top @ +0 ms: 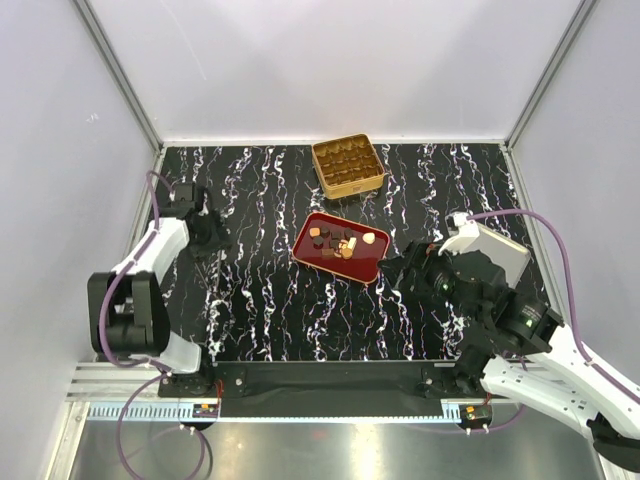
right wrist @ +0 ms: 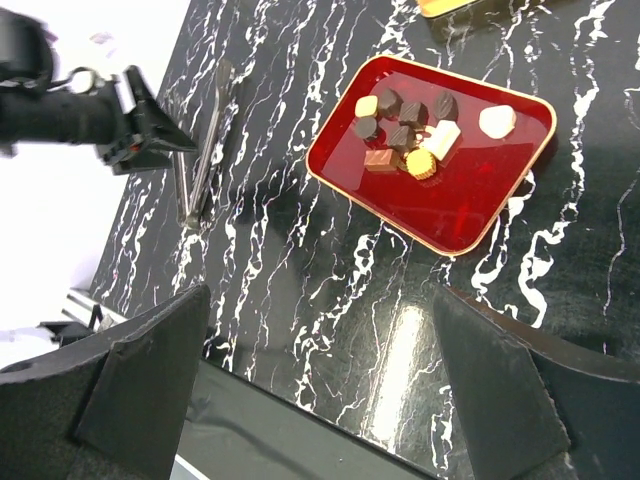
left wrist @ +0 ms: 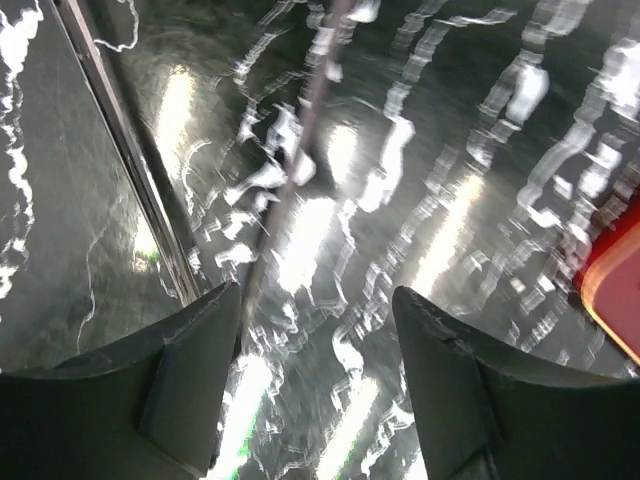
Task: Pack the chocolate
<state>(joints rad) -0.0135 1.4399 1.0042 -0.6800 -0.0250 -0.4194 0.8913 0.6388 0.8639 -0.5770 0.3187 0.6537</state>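
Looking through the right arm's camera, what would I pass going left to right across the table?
The left gripper → metal tongs → red tray, holding the chocolate.

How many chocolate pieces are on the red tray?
10 chocolate pieces, all on the red tray: nine bunched together, one cream piece apart to their right. Overlap may hide more.

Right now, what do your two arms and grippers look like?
The left arm and right arm are white links joined by black joint housings, each with a purple cable. The left gripper and right gripper have broad, dark grey, wedge-shaped fingers.
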